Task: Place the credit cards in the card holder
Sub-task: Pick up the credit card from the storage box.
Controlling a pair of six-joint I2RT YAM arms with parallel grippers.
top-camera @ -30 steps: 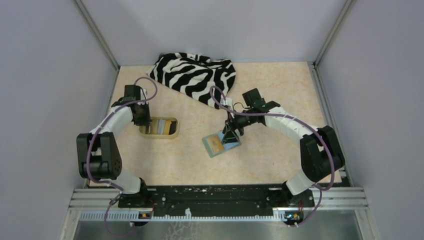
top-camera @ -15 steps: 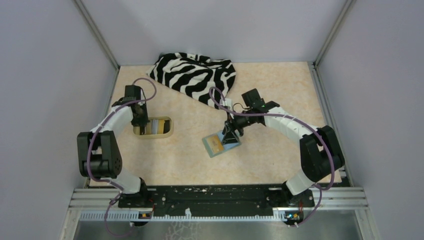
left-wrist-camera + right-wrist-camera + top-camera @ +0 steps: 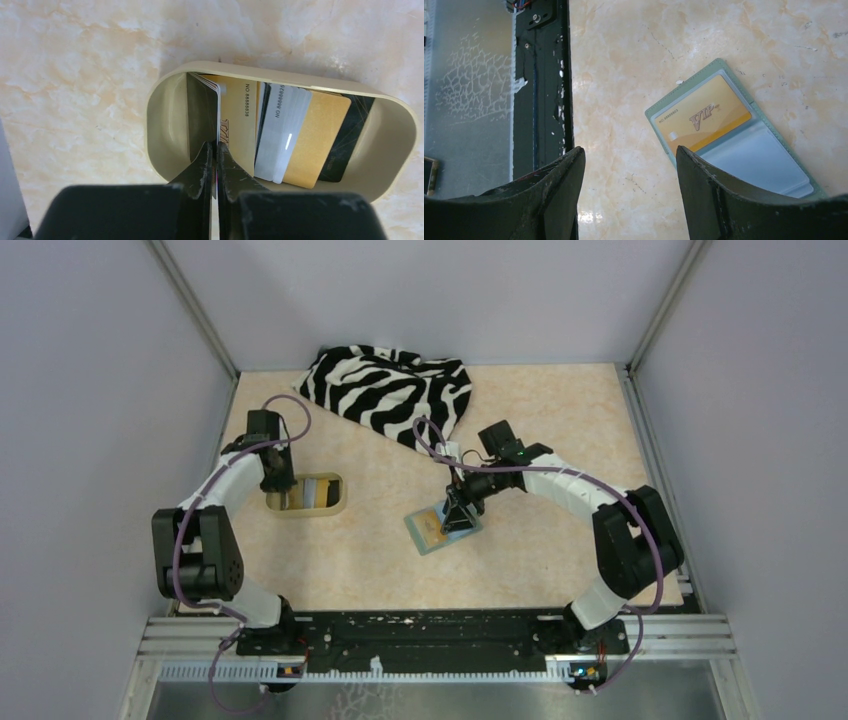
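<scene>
We are at pickup: left pincer [image 3: 213, 146] nips a dark card [image 3: 200, 115] inside the dish [image 3: 167, 130]; right pincer [image 3: 629, 150] gapes over the card holder [image 3: 764, 156], right of the dish. Next, lift clear.

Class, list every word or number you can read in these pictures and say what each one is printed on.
"VIP": gold-yellow plastic card in the open sage-green card holder; its small number is blurred.
"NO 8888838": second gold-yellow card, in the tan oval dish.
"NO 8888...": whitish striped card beside it, rest unclear.
</scene>
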